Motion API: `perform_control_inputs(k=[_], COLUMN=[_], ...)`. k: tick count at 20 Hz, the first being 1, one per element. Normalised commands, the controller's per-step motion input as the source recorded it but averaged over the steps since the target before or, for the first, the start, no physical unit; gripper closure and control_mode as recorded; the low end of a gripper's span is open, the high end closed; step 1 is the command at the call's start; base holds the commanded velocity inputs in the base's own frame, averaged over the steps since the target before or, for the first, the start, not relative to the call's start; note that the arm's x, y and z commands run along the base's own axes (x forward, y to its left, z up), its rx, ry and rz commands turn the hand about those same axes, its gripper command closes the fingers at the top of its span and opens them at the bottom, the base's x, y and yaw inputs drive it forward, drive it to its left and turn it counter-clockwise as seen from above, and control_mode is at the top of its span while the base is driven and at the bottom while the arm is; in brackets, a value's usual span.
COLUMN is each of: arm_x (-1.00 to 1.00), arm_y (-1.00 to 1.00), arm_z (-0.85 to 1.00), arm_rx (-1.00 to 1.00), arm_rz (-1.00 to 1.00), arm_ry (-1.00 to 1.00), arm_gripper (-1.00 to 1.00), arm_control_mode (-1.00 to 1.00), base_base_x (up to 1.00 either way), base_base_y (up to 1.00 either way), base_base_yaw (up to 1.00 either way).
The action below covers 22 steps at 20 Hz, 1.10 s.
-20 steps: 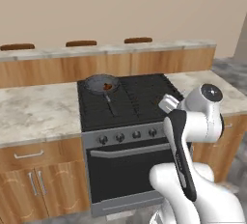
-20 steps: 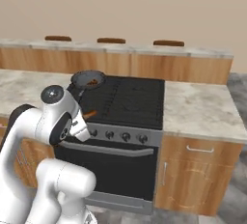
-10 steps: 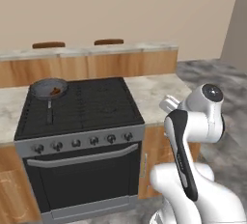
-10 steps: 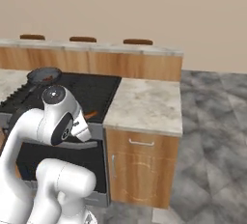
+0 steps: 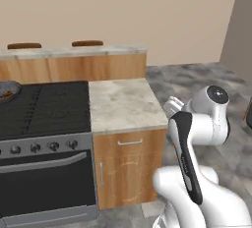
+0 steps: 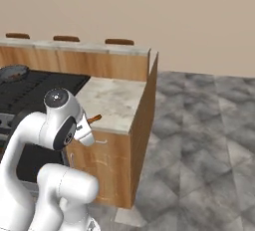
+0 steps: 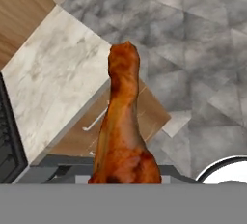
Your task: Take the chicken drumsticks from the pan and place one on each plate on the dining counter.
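Since a second ago your base has driven right: the pan (image 5: 6, 92) with one drumstick has slid to the view's left edge. Your gripper (image 6: 89, 122), jaws clamped on the other drumstick (image 7: 123, 131), is tucked near the body, presumably for safe carrying. Beyond the stone-topped cabinet (image 5: 123, 105) stands the dining counter (image 6: 99, 50); grey floor (image 6: 199, 125) lies right.

The white arm (image 5: 189, 143) is folded tight over its base, elbow high, wrist tucked in close. The gripper (image 6: 88, 125) points outward and down, jaws clamped on a drumstick (image 7: 123, 131)
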Motion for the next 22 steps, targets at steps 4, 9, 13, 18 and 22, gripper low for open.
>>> perform_control_inputs(k=[4, 9, 13, 18, 22], arm_x=[0.0, 0.0, 0.0, 0.0, 0.0], arm_y=[0.0, 0.0, 0.0, 0.0, 0.0], arm_z=[0.0, 0.0, 0.0, 0.0, 0.0], arm_rx=[0.0, 0.0, 0.0, 0.0, 0.0], arm_rz=[0.0, 0.0, 0.0, 0.0, 0.0], arm_ry=[0.0, 0.0, 0.0, 0.0, 0.0], arm_gripper=[1.0, 1.0, 1.0, 1.0, 1.0], arm_control_mode=[1.0, 1.0, 1.0, 1.0, 1.0], base_base_x=[0.24, 0.34, 0.63, 0.88, 0.9], base_base_y=[-1.0, -1.0, -1.0, -1.0, -1.0], base_base_yaw=[0.19, 0.22, 0.28, 0.35, 0.38])
